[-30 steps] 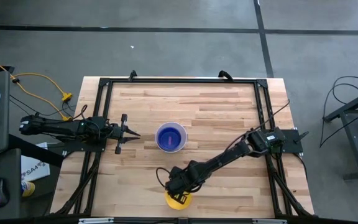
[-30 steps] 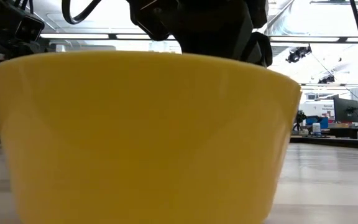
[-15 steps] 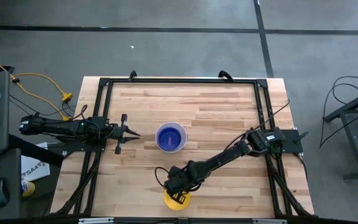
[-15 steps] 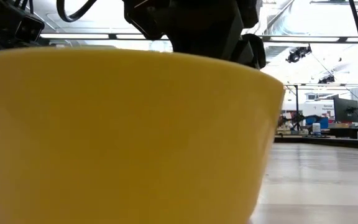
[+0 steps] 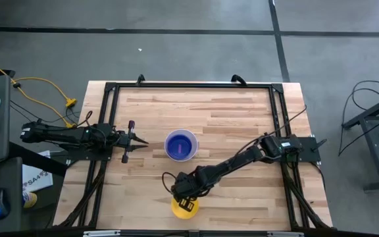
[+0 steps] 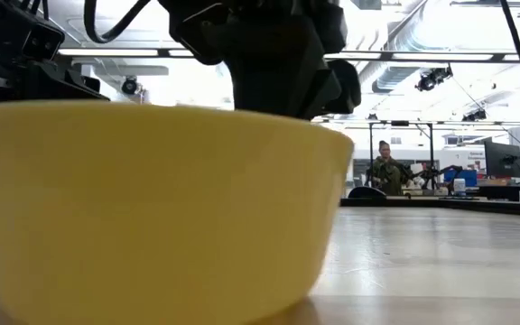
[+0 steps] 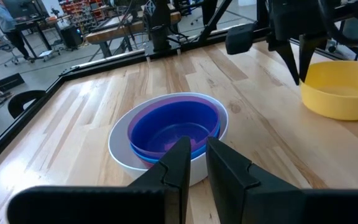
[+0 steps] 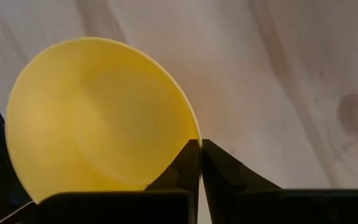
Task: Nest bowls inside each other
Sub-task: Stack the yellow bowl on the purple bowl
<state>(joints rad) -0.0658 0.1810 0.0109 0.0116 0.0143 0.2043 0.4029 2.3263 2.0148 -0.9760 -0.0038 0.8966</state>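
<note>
The yellow bowl (image 5: 184, 207) sits near the front edge of the table (image 5: 242, 112), alone, well apart from the stack at the table's middle, where a blue bowl (image 7: 178, 127) lies inside a purple bowl (image 7: 138, 121) inside the larger white bowl (image 7: 120, 149). No pink-red bowl shows from any camera — it may lie beneath the blue one, but that cannot be told.

The right gripper (image 8: 199, 163) is at the yellow bowl's rim, on the side facing the stack, its two fingers pinched together on the thin wall. The right arm reaches across from its base to get there. The stack lies behind and slightly left of the bowl, toward the table's centre; the coming move likely depends on carrying the bowl that way and setting it level over the blue one.

The left gripper (image 7: 193, 163) waits at the left side, pointing toward the stack, its fingers narrowly apart and holding nothing.
</note>
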